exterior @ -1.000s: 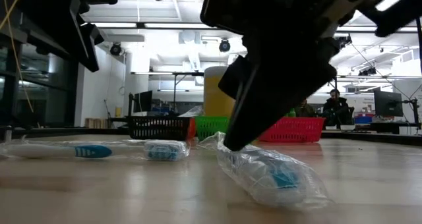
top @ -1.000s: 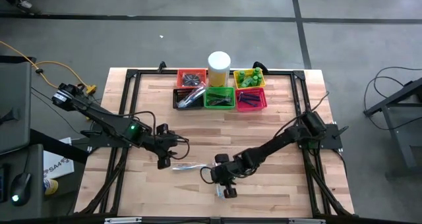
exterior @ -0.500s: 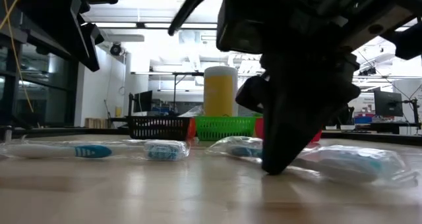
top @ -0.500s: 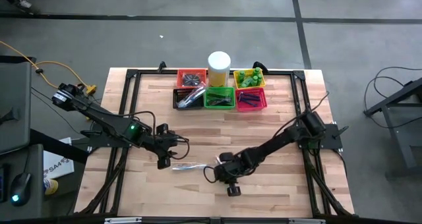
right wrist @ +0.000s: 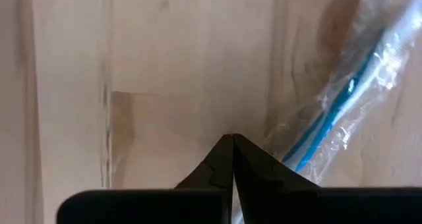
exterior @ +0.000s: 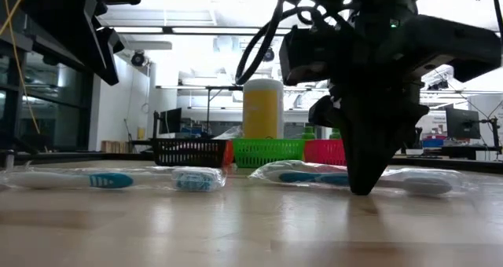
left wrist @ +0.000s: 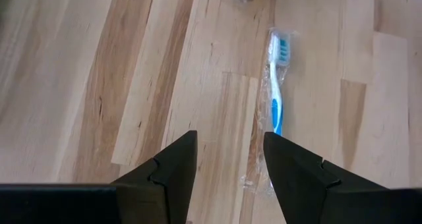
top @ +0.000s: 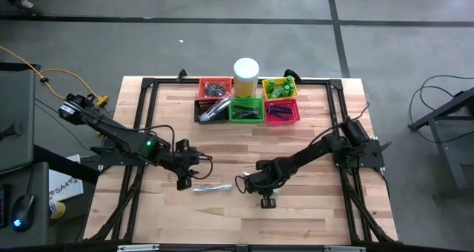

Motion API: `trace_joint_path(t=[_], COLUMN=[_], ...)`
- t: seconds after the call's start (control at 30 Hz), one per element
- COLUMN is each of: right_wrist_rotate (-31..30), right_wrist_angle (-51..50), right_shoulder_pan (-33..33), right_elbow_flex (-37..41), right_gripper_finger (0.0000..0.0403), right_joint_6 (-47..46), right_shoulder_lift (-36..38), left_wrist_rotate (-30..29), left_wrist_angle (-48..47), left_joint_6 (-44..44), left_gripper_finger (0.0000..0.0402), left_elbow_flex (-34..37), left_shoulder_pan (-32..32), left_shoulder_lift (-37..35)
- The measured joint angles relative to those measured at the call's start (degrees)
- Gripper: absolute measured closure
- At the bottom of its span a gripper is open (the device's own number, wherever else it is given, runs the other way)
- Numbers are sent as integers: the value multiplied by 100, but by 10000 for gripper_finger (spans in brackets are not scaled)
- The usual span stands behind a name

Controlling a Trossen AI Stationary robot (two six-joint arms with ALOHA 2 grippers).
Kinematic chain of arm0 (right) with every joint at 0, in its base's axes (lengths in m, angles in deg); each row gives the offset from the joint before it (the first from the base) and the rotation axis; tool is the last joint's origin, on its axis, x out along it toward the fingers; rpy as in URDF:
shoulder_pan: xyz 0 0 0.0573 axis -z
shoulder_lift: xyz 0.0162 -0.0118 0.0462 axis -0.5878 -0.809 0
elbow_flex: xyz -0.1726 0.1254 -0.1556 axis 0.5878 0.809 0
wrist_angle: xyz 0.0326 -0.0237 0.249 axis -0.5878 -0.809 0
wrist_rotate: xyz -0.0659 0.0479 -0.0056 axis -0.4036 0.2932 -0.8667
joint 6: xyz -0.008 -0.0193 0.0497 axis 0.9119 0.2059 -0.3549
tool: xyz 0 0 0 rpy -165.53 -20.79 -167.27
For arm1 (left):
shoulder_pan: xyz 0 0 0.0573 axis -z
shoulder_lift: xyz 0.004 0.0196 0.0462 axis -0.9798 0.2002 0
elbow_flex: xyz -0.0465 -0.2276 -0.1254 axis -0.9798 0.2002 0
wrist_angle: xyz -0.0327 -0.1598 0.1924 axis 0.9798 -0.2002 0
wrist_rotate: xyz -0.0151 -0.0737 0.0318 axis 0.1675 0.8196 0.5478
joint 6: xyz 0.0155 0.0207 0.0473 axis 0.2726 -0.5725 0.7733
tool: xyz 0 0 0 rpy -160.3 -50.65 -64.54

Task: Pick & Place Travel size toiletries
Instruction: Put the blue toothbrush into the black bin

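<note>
Two clear-wrapped white-blue toothbrushes lie flat on the table. One (exterior: 118, 179) (top: 213, 186) lies near the table's middle. My open left gripper (top: 184, 179) hovers just left of it, and the left wrist view shows that toothbrush (left wrist: 275, 85) ahead of the fingers. The other toothbrush (exterior: 314, 175) (right wrist: 343, 95) lies crosswise beside my shut right gripper (exterior: 361, 190) (top: 249, 184), which points down with its tips at the tabletop. More toiletries sit in the far baskets. My right gripper comes from above, pointing down, with its shut fingertips (right wrist: 232, 140) at the tabletop. The wrapper's edge (right wrist: 273, 141) lies against the outer side of one finger. No wrapper shows between the fingers. The toothbrush lies flat on the table.
Five small mesh baskets stand at the far edge: orange (top: 215, 87), black (top: 212, 110), green (top: 246, 110), yellow (top: 280, 87) and pink (top: 282, 111). A tall white cylinder (top: 246, 73) stands among them. Bare wood lies between the baskets and the grippers.
My right gripper, shut throughout, has turned about its wrist and shifted toward the table's right and far side, with its tips staying low. The wrapped toothbrush at its tips has swung round, from pointing toward the near edge to lying crosswise. The left toothbrush has stayed in place.
</note>
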Motion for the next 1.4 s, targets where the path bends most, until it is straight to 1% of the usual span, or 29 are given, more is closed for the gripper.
trace_joint_path(t=[0.13, 0.23, 0.27, 0.47, 0.67, 0.73, 0.8, 1.0, 1.1, 1.23, 1.4], right_wrist_rotate=[209, 504, 513, 267, 7, 43, -1, -436, -466, -607, -584], right_wrist_angle=[-35, -62, -114, -375, -579, -936, -1290, -1313, -1259, -1178, -1041], right_shoulder_pan=[99, 151, 153, 147, 144, 141, 134, 139, 150, 206, 351], right_elbow_flex=[8, 38, 58, 26, 25, 27, 41, 36, 34, 34, 47], right_gripper_finger=[400, 400, 401, 401, 399, 387, 364, 265, 231, 214, 221], right_joint_6=[-136, -257, -277, -892, -1352, -1333, -1245, -792, -546, -447, -336], right_shoulder_lift=[14, 198, 284, 1212, 1682, 1693, 1586, 1220, 979, 696, 576], left_wrist_rotate=[0, 0, 0, 0, 0, 0, 0, 0, 0, 0, 0], left_wrist_angle=[-4, -6, -6, -4, -2, 3, 25, 36, 36, 39, 40], left_joint_6=[0, 0, 0, 4, 4, 4, 4, 2, 2, 2, 0], left_gripper_finger=[226, 226, 226, 226, 226, 226, 226, 226, 226, 226, 226], left_elbow_flex=[0, 0, 0, 0, 0, 0, 0, 0, 0, 0, 0], left_shoulder_pan=[0, 2, 2, 1, -1, 0, 1, 1, 2, 1, 1], left_shoulder_lift=[0, 0, 0, 0, 0, 2, 2, 2, 2, 2, 2])
